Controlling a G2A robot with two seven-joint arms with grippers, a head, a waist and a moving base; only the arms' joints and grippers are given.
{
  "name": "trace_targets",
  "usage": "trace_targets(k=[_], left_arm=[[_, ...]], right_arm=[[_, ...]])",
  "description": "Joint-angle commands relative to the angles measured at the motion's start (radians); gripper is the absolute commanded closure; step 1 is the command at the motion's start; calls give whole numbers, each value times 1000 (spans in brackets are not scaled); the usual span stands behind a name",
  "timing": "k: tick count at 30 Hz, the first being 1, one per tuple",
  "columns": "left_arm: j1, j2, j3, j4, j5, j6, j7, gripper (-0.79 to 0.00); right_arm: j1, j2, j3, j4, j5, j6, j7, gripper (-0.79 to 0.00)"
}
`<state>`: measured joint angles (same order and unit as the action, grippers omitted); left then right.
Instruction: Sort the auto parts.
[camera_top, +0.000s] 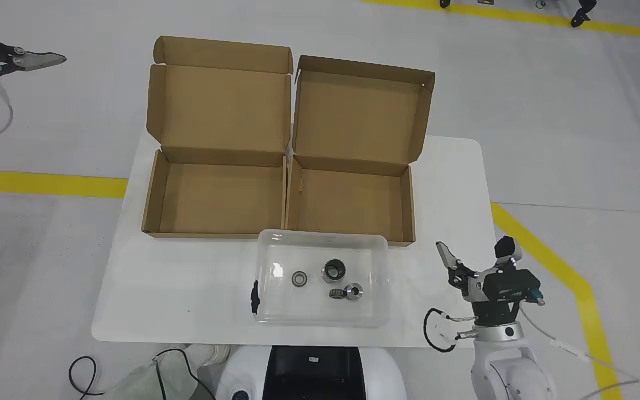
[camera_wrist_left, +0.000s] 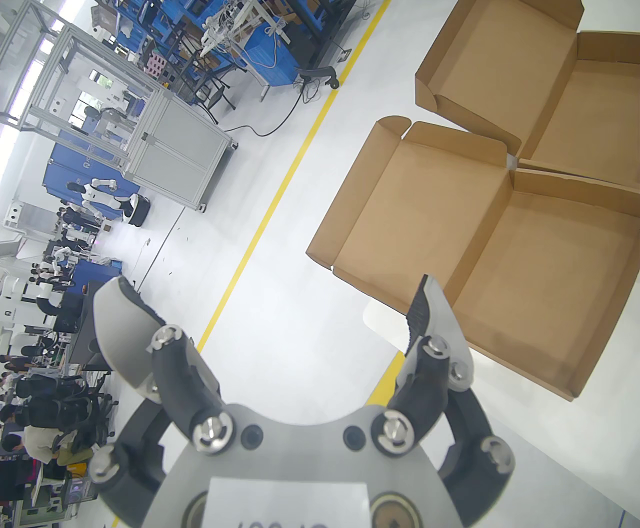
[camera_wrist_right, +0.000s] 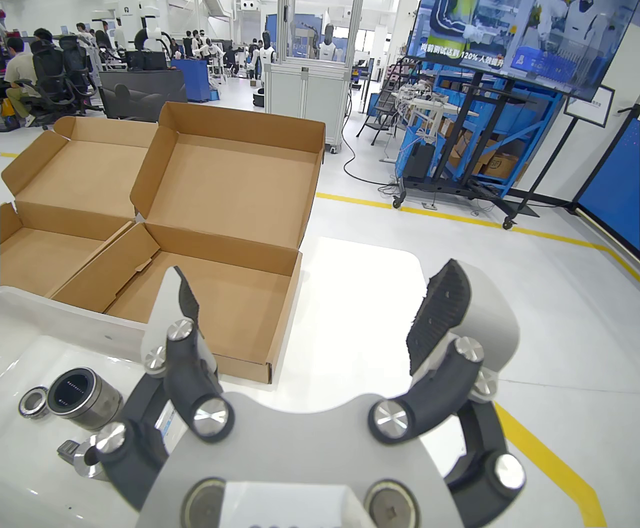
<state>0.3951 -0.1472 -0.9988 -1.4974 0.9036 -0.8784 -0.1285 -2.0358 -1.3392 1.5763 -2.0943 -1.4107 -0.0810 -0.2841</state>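
Observation:
A clear plastic tray (camera_top: 320, 237) at the table's front holds three metal parts: a bearing ring (camera_top: 298, 275) (camera_wrist_right: 32, 402), a cylindrical bushing (camera_top: 333, 268) (camera_wrist_right: 82, 392) and a small fitting (camera_top: 348, 293) (camera_wrist_right: 85, 452). Behind it lie two open cardboard boxes, the left box (camera_top: 215, 198) (camera_wrist_left: 525, 280) and the right box (camera_top: 350, 205) (camera_wrist_right: 215, 295), both with nothing inside. My right gripper (camera_top: 473, 248) (camera_wrist_right: 314, 280) hangs open and holds nothing, just right of the tray near the table's front right corner. My left gripper (camera_wrist_left: 272, 290) is open and holds nothing, off the table's left side over the floor.
The white table (camera_top: 450, 180) has bare surface right of the boxes and left of the tray. Box lids stand folded back beyond the table's far edge. Yellow floor lines (camera_top: 60, 183) run past both sides.

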Motion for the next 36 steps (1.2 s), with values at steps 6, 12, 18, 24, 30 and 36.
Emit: trace_targets(k=[6, 12, 18, 24, 30, 36], left_arm=[[0, 0, 0, 0, 0, 0, 0, -784], [0, 0, 0, 0, 0, 0, 0, -784], [0, 0, 0, 0, 0, 0, 0, -785], [0, 0, 0, 0, 0, 0, 0, -785], [0, 0, 0, 0, 0, 0, 0, -785], [0, 0, 0, 0, 0, 0, 0, -785]], right_arm=[[0, 0, 0, 0, 0, 0, 0, -785], [0, 0, 0, 0, 0, 0, 0, -785], [0, 0, 0, 0, 0, 0, 0, -785], [5, 1, -4, 4, -11, -11, 17, -785], [80, 7, -28, 30, -59, -67, 164, -785], [147, 12, -61, 76, -66, -136, 229, -785]])
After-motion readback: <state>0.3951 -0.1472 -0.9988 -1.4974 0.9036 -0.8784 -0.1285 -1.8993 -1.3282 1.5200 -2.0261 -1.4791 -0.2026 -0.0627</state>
